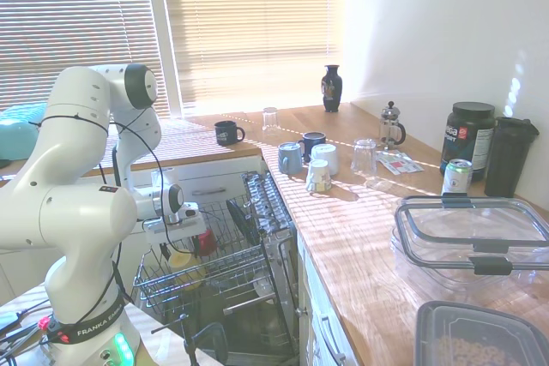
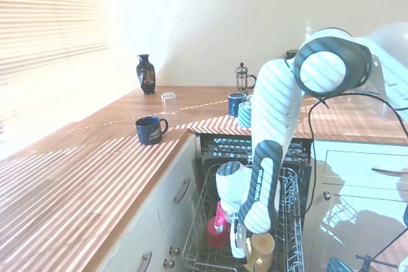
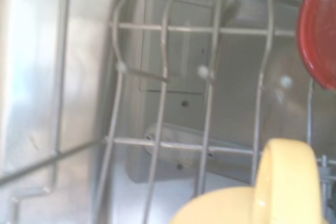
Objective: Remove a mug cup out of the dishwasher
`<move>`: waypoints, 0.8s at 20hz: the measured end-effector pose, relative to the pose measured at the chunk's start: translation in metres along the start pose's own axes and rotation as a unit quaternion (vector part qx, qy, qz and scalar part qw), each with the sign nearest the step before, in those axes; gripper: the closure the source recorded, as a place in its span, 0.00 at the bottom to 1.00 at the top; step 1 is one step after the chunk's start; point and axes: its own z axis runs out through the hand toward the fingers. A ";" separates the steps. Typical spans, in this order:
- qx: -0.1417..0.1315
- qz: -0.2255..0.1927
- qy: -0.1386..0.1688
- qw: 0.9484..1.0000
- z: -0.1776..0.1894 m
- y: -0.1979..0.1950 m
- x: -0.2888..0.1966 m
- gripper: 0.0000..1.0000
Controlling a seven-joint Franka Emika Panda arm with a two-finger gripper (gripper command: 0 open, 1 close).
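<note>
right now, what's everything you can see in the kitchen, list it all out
mug cup: 1, pale yellow, in the rack under the gripper
red cup: 1, red, in the rack beside the mug cup
dishwasher: 1, grey wire rack pulled out, under the counter
navy mug: 1, dark, on the counter by the window
vase: 1, dark, counter corner
french press: 1, glass, by the wall
cups: several, blue and white, grouped on the counter
glasses: 2, clear, on the counter
can: 1, on the counter
tub: 1, black, by the wall
containers: 2, clear, near counter end
gripper: 1, white, low over the mug cup; finger state unclear
</note>
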 end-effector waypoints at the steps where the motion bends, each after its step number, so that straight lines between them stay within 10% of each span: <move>1: -0.001 -0.007 -0.001 1.000 0.001 0.001 0.000 1.00; 16: 0.017 0.004 -0.033 0.999 0.011 0.017 0.019 1.00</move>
